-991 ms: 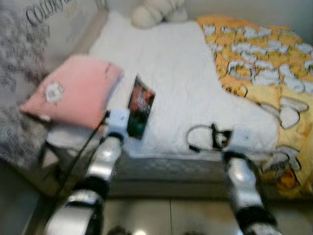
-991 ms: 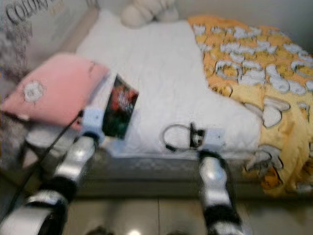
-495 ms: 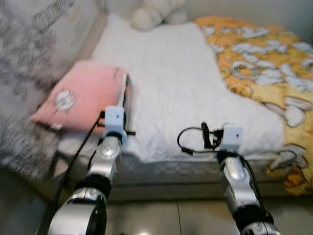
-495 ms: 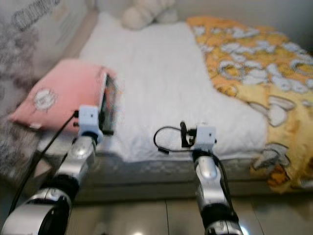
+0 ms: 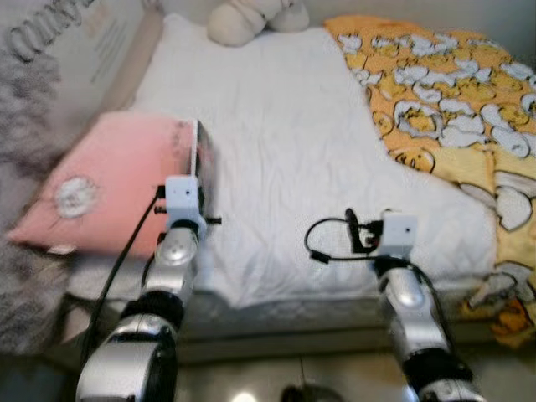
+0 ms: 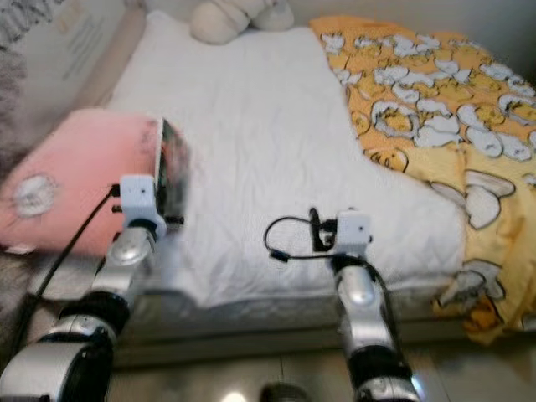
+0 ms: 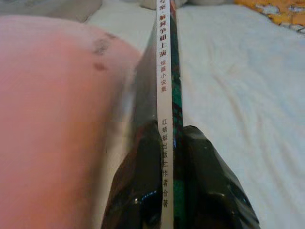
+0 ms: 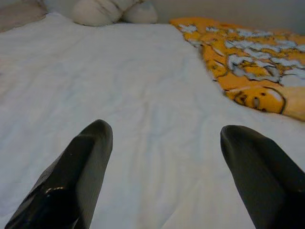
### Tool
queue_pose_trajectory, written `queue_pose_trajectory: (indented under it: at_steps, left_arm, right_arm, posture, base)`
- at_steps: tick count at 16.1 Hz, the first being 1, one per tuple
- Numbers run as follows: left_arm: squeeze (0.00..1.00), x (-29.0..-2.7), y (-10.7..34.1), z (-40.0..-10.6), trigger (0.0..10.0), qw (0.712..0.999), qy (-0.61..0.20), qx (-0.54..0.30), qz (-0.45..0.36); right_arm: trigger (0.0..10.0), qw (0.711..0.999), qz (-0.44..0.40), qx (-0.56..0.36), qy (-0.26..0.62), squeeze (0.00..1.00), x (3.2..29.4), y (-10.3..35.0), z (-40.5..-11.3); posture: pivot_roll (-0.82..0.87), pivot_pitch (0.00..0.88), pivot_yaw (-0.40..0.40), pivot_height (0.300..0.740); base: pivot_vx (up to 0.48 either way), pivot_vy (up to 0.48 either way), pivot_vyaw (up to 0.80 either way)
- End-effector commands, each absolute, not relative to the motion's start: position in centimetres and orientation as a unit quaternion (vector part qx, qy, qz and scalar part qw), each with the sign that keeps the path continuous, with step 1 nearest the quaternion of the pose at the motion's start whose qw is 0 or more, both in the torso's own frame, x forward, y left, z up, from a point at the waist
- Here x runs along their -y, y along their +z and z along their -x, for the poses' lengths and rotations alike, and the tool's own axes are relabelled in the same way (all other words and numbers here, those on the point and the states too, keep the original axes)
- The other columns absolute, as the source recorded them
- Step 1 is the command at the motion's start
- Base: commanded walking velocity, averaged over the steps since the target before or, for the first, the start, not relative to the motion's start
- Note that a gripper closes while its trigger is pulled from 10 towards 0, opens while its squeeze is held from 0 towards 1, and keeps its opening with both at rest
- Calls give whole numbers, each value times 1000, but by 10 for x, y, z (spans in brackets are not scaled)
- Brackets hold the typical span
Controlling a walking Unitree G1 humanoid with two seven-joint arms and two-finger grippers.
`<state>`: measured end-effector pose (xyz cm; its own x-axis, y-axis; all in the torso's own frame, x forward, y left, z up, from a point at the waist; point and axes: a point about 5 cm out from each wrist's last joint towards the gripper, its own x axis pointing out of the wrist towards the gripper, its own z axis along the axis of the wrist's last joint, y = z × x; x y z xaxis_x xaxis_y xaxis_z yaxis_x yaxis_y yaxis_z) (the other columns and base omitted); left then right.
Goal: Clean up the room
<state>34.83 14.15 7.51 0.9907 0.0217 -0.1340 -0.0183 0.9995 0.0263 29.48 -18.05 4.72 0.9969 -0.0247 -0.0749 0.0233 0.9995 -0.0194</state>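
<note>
A thin book with a white spine and a dark green cover stands on edge above the white sheet, right beside the pink pillow. My left gripper is shut on the book's spine end, one black finger on each cover. The same book rises just past my left wrist at the bed's left side. My right gripper hovers open over the sheet near the bed's front edge, with nothing between its fingers.
A yellow blanket with cartoon eggs covers the bed's right side. A cream plush toy lies at the far end. A grey patterned cushion stands left of the pillow. Pale floor runs below the bed's front edge.
The book has turned from showing its cover to standing edge-on against the pink pillow, still in my left gripper. The camera shifted a little. My right arm has moved a short way.
</note>
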Motion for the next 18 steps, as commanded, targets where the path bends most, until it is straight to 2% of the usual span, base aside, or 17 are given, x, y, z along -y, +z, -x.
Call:
queue_pose_trajectory:
  at_steps: [1, 4, 5, 7, 9, 11, 12, 13, 15, 18]
  left_arm:
    - [0, -145, 91, -356, 10000, 999, 10, -34, -22]
    - [0, -140, 98, -360, 10000, 999, -4, -20, -30]
    - [0, -131, 98, -364, 10000, 999, -23, -44, -8]
    - [0, -92, 92, -367, 10000, 982, -100, -125, 102]
    - [0, -54, 98, -364, 10000, 963, -172, -141, 152]
    - [0, -45, 98, -363, 10000, 952, -184, -153, 190]
    - [0, -59, 81, -359, 10000, 934, -135, -202, 261]
    - [0, -72, 63, -352, 10000, 920, -93, -239, 297]
    - [0, -93, 39, -338, 10000, 915, -43, -280, 286]
    - [0, -117, 36, -339, 10000, 934, -5, -276, 227]
  right_arm:
    - [10000, 1000, 4, -26, -5, 0, 177, 54, -299]
    - [10000, 1000, 6, -27, 1, 0, 178, 53, -297]
    - [10000, 999, 11, -31, 6, 0, 181, 52, -294]
    - [10000, 998, 35, -37, 29, 0, 187, 53, -285]
    - [10000, 997, 48, -41, 45, 0, 187, 53, -276]
    - [10000, 996, 51, -44, 52, 0, 186, 53, -272]
    - [10000, 996, 53, -47, 58, 0, 184, 52, -269]
    - [10000, 996, 51, -51, 57, 0, 184, 51, -267]
    - [10000, 996, 49, -56, 58, 0, 184, 51, -263]
    - [10000, 994, 53, -65, 65, 0, 184, 49, -258]
  posture:
    - [22, 0, -36, 740]
    - [13, 0, -50, 740]
    - [-3, 0, -71, 740]
    - [-55, 0, -105, 740]
    - [-88, 0, -122, 740]
    - [-103, 0, -121, 740]
    - [-120, 0, -112, 740]
    - [-123, 0, -111, 740]
    - [-139, 0, -109, 740]
    - [-139, 0, -112, 740]
  base:
    - [480, 0, 0]
    - [480, 0, 0]
    - [0, 0, 0]
    - [0, 0, 0]
    - [0, 0, 0]
    - [0, 0, 0]
    - [0, 0, 0]
    - [0, 0, 0]
    - [0, 0, 0]
    - [0, 0, 0]
